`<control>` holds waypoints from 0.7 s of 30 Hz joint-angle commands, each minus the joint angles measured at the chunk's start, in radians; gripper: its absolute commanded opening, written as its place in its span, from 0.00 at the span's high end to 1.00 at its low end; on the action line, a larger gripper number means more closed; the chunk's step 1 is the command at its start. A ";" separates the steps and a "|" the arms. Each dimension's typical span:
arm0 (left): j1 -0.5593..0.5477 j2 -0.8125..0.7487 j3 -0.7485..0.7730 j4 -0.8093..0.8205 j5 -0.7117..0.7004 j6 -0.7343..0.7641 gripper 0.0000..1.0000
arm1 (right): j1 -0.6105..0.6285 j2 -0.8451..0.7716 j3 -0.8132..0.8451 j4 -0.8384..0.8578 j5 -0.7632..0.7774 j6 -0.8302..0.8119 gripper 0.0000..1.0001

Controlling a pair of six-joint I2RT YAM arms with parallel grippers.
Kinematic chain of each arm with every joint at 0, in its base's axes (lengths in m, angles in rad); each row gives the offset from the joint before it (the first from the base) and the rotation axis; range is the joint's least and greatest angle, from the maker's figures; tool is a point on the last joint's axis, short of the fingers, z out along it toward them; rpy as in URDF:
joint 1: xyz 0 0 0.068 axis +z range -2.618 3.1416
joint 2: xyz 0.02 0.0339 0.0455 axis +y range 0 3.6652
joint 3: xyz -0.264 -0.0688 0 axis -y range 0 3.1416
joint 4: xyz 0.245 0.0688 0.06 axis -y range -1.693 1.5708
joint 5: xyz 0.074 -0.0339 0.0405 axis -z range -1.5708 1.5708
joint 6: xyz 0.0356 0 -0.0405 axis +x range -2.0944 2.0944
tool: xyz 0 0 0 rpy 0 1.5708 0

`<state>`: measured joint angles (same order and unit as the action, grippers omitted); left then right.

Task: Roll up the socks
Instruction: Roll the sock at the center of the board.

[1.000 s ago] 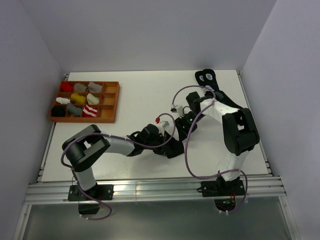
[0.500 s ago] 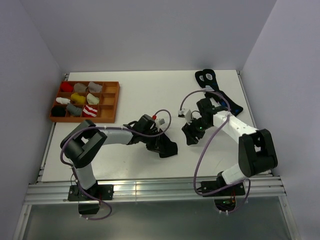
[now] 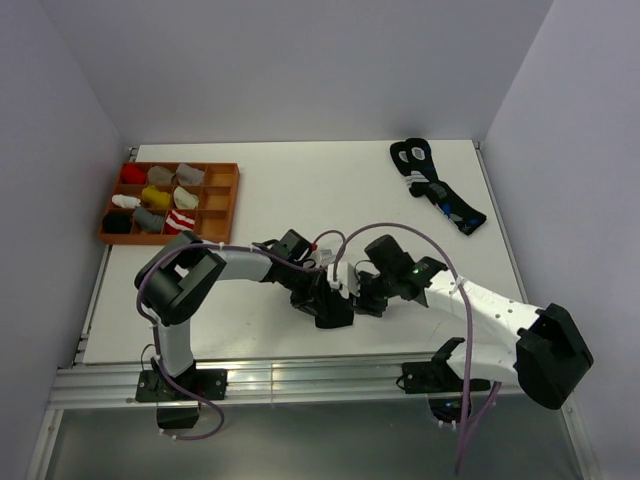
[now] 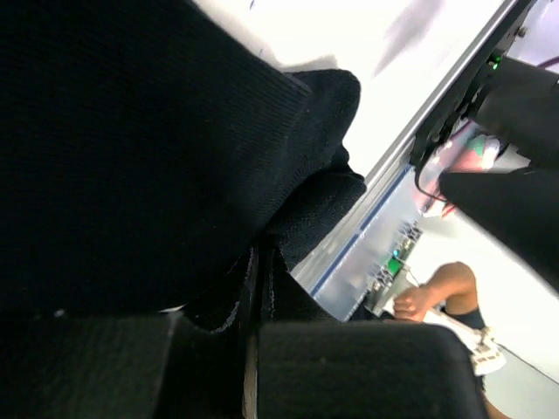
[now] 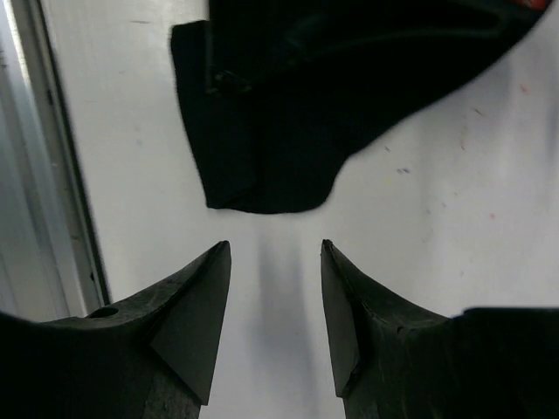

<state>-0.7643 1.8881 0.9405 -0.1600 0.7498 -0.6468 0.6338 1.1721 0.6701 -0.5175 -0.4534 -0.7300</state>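
Tray (image 3: pixel 218 205), far left, holds bundles (image 3: pixel 150 197); paired socks (image 3: pixel 437 187), far right; sock (image 3: pixel 330 308), near centre, between left gripper (image 3: pixel 318 295) and right gripper (image 3: pixel 352 290).

No text, label or number is legible anywhere — none.

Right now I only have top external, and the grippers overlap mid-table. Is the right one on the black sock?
Observer: No. Right wrist view: the right gripper is open, the black sock lies on the table just beyond its tips, nothing between them.
Operator: And the left?
Observer: Left wrist view: the left gripper has its fingers almost together with black fabric running into the slit, so it looks shut on the sock.
Operator: Rolled yet?
Observer: No roll in the right wrist view; the end facing the right gripper is only doubled over, one layer on another.
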 commanded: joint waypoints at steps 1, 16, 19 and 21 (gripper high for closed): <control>0.003 0.049 -0.023 -0.141 -0.079 0.062 1.00 | 0.093 -0.038 -0.021 0.080 0.035 -0.029 0.47; 0.016 0.068 0.012 -0.164 -0.064 0.072 1.00 | 0.329 0.089 -0.015 0.120 0.123 -0.020 0.53; 0.019 0.072 0.017 -0.162 -0.063 0.073 1.00 | 0.360 0.103 -0.010 0.120 0.131 -0.022 0.53; 0.019 0.075 0.020 -0.161 -0.060 0.072 1.00 | 0.382 0.112 -0.012 0.131 0.148 -0.020 0.53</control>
<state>-0.7471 1.9179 0.9653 -0.2676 0.8055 -0.6388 0.9852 1.2667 0.6495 -0.4335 -0.3408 -0.7525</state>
